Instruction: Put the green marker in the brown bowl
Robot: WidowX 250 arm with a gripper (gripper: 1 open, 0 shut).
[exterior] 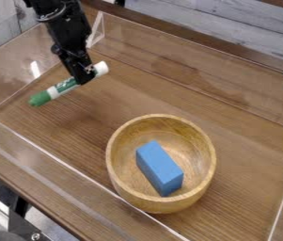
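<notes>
Item: one robot arm [55, 21], which we log as entering at the upper left corner. We note black housing throughout, built of blocky, angular segments stacked one below the other, with a matte finish and faint lighter highlights along the edges. The lower end narrows into a black gripper [77, 72] with two short, slim fingers [73, 68]. We find no readable markings, labels or screws at this picture quality, and we cannot make out any cables.
</notes>
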